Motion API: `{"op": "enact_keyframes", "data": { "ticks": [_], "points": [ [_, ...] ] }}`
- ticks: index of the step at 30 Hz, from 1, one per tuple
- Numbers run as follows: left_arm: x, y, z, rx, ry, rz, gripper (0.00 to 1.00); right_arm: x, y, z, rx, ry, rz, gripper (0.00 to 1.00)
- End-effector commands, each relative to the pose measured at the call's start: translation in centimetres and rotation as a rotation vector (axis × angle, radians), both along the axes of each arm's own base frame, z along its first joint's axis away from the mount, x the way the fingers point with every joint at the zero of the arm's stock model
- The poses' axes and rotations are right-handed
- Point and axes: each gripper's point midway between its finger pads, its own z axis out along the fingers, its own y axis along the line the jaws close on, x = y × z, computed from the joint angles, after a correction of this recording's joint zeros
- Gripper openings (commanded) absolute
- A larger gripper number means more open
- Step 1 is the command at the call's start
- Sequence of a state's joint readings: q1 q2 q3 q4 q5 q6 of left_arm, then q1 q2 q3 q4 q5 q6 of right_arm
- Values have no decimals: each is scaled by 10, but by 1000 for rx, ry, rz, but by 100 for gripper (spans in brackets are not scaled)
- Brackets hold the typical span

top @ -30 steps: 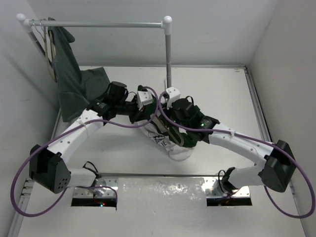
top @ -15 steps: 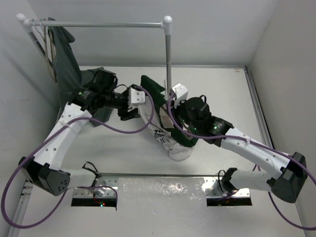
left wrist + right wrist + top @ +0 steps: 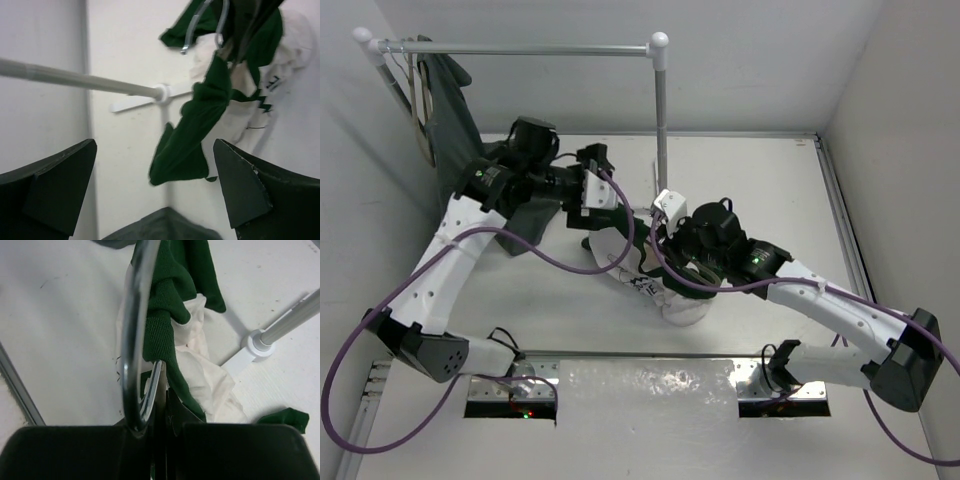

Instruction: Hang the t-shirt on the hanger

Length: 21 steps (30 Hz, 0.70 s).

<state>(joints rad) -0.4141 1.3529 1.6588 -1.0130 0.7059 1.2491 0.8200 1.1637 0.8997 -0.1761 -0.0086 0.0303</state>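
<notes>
The t-shirt (image 3: 672,292), dark green with a white printed panel, hangs bunched at mid-table under my right gripper (image 3: 660,238). In the right wrist view the hanger (image 3: 131,340) shows as a curved metal hook standing clear in front of the green cloth (image 3: 161,325). My right gripper (image 3: 167,396) is shut on the hanger's neck just below the collar. My left gripper (image 3: 592,188) hovers left of the shirt, apart from it. Its jaws (image 3: 154,146) stand wide open and empty, facing a drooping green sleeve (image 3: 192,140). The rest of the hanger is partly hidden in the cloth.
A clothes rail (image 3: 520,48) spans the back left, and its upright post (image 3: 661,110) stands just behind the shirt on a white foot (image 3: 257,342). A dull grey-green garment (image 3: 460,150) hangs from the rail and pools onto the table. A shiny sheet (image 3: 650,385) lies at the near edge.
My left gripper has opened, let go of the shirt and drawn back toward the left rear. The right arm has shifted slightly with the hanger and shirt.
</notes>
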Motion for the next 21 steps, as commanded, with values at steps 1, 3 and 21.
{"op": "enact_keyframes", "data": {
  "ticks": [1, 3, 21],
  "points": [
    [0, -11, -21, 26, -3, -65, 99, -4, 13, 36, 63, -89, 101, 0],
    [7, -13, -25, 33, 5, -59, 93, -5, 14, 38, 66, -91, 111, 0],
    [-8, -21, -102, 188, 235, -105, 0, -8, 25, 58, 93, -141, 190, 0]
  ]
}}
